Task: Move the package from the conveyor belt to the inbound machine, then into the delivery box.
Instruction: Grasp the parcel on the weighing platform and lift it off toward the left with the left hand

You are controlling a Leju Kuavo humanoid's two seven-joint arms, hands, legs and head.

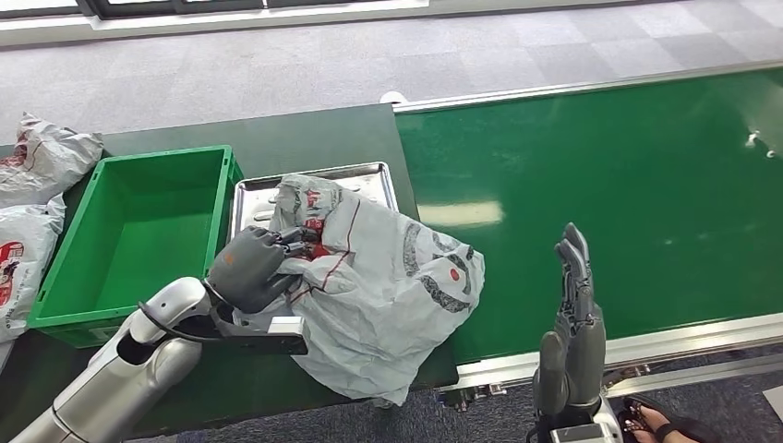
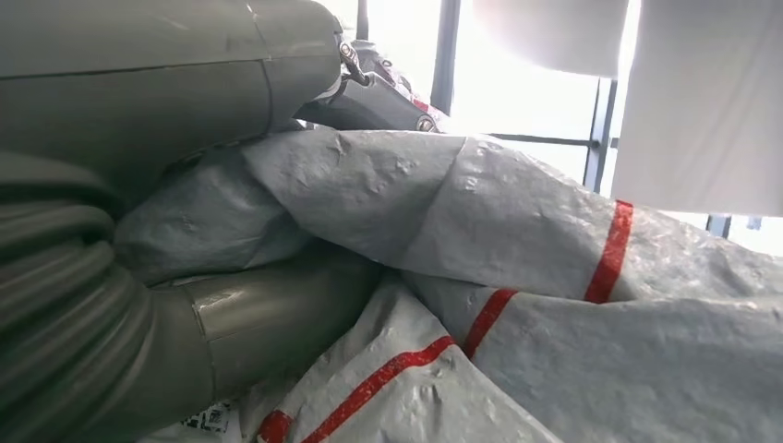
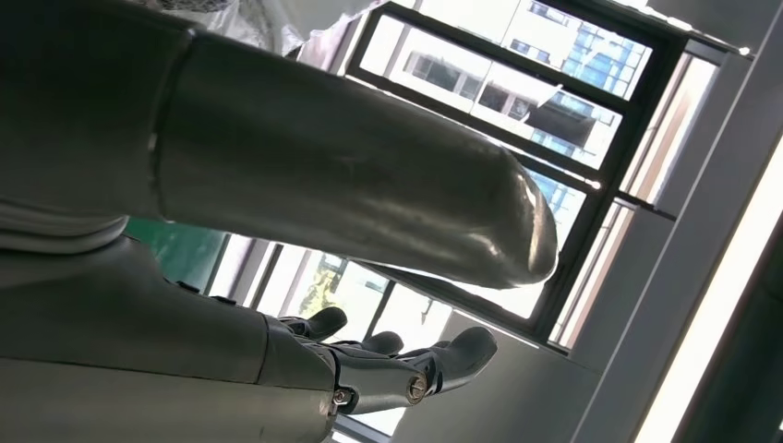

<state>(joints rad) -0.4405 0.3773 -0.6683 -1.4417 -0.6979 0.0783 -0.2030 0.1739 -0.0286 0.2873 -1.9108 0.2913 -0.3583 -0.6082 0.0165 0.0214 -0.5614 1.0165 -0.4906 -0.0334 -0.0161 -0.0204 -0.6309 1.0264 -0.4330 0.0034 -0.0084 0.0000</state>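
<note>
The package (image 1: 388, 286) is a crumpled grey-white plastic bag with red stripes and dark round marks. It lies partly on the silver tray of the inbound machine (image 1: 369, 175) and hangs over the table's near edge. My left hand (image 1: 247, 268) grips the bag's left side, thumb and fingers wrapped around its folds (image 2: 369, 185). Beside the conveyor belt's (image 1: 600, 175) near edge my right hand (image 1: 572, 305) stands upright, fingers straight and together (image 3: 406, 355), holding nothing. The green delivery box (image 1: 65, 268) stands left of the tray with nothing inside.
More grey bags (image 1: 37, 161) lie on the table to the left of the green box. A person's sandalled foot (image 1: 651, 420) shows at the lower right, near my right arm. Grey carpet (image 1: 277, 65) stretches beyond the table and belt.
</note>
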